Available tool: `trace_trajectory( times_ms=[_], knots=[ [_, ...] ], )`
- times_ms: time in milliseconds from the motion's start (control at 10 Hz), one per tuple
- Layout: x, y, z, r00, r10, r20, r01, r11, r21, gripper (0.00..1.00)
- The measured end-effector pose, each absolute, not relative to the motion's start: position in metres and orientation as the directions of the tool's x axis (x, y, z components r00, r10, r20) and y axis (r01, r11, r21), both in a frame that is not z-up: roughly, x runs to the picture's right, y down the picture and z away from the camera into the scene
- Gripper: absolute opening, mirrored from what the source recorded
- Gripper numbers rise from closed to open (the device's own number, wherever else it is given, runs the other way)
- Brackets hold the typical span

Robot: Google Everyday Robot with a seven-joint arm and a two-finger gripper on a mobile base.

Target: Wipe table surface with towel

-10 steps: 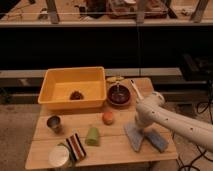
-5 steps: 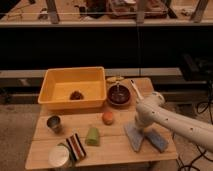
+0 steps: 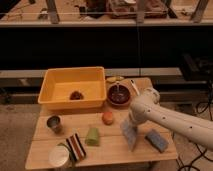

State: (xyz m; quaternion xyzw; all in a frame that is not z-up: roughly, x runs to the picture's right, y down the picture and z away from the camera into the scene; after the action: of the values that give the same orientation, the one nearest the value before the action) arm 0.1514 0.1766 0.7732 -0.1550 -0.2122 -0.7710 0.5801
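Note:
The pale wooden table surface (image 3: 111, 150) fills the lower middle of the camera view. The thin pale grey-blue towel (image 3: 129, 134) lies on its right part, its upper end drawn up to my gripper (image 3: 131, 120). The white arm reaches in from the lower right, and the gripper sits low over the table just right of centre, shut on the towel's top edge. The towel's lower part rests on the wood.
A brighter blue pad (image 3: 156, 140) lies right of the towel. A yellow tub (image 3: 72, 87) stands at the back left and a dark red bowl (image 3: 119, 96) behind the gripper. An orange ball (image 3: 107, 118), a green block (image 3: 92, 136), a striped cloth (image 3: 76, 146), a white lid (image 3: 59, 156) and a metal cup (image 3: 54, 123) lie to the left.
The gripper and the towel have shifted slightly to the left across the table. Nothing else has moved.

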Motion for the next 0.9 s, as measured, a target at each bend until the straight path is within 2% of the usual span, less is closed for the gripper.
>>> trace_trajectory(
  times_ms=[200, 400, 900],
  knots=[
    [0.122, 0.167, 0.747, -0.323, -0.818, 0.476, 0.946, -0.272, 0.175, 0.1],
    [0.109, 0.17, 0.741, -0.359, -0.802, 0.478, 0.933, -0.296, 0.204, 0.1],
    [0.063, 0.228, 0.765, -0.485, -0.715, 0.503, 0.872, -0.357, 0.334, 0.1]
  ],
)
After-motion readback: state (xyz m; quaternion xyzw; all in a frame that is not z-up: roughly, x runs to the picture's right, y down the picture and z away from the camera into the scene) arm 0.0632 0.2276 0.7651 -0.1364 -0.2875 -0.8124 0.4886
